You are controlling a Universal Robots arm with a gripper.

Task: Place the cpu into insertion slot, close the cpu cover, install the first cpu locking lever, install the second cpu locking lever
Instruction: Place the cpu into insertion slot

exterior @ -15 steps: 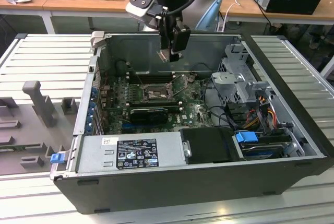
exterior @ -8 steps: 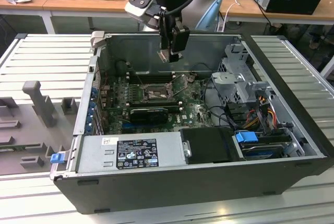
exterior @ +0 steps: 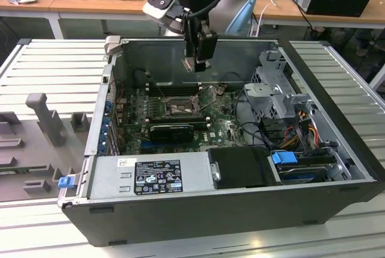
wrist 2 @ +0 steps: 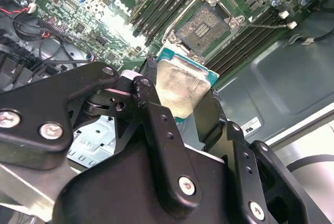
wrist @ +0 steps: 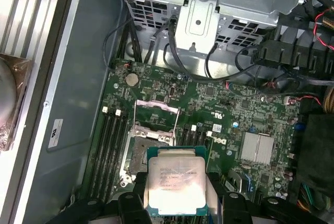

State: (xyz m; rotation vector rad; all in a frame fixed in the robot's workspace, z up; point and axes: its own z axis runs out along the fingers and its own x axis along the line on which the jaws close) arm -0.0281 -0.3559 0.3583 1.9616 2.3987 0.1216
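We're over the open case (exterior: 210,216) with the cpu (wrist: 175,185) in hand. The gripper (wrist: 176,200) has its claw clamped on two opposite edges of the chip, and the pale metal top shows plainly in both wrist views. In the exterior view the arm hangs well above the board (exterior: 224,129), towards the far wall, so the chip is high and touching nothing.

Below it the socket (wrist: 136,156) lies bare, and the cover (wrist: 156,104) is swung up on its far side, so the way in looks open. From the first wrist view the chip sits near the socket but not squarely over it.

As we judge it, this step is all about alignment. The chip's edges should run parallel to the socket's frame, with the chip level and its corner mark matched. It should then drop in under no force, because the contacts look delicate and any skew could bend them. The grip is only on the edges, so a jolt could let the chip slip.
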